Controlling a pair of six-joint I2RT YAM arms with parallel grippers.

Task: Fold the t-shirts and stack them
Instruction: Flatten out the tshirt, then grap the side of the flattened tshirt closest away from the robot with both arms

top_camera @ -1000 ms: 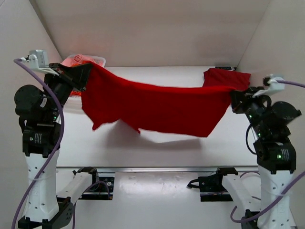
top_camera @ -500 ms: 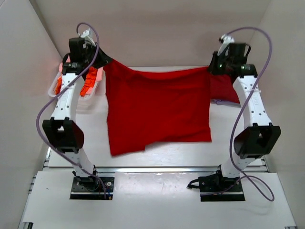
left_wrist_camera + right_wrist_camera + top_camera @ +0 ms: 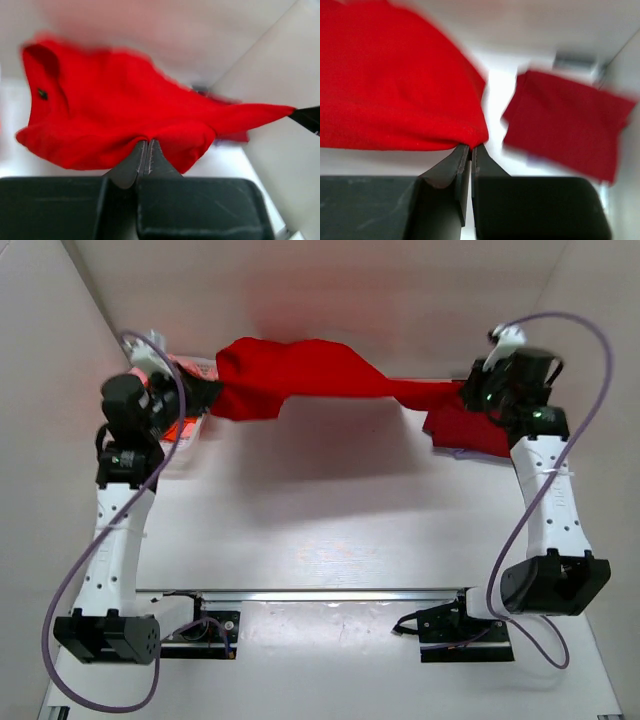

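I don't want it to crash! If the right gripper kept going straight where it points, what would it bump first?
The right gripper meets the red shirt it pinches, bunched at its tips. Past that seems bare white table, though blur hides depth. The folded shirt lies off to the side.

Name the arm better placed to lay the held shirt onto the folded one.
Likely right: the right tool grips the held shirt beside the folded shirt; the left tool holds the opposite end, far from it.

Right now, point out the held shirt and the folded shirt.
held shirt (image 3: 300, 370), top view, on its bunched middle span.
folded shirt (image 3: 570, 120), right wrist view, on its flat centre.
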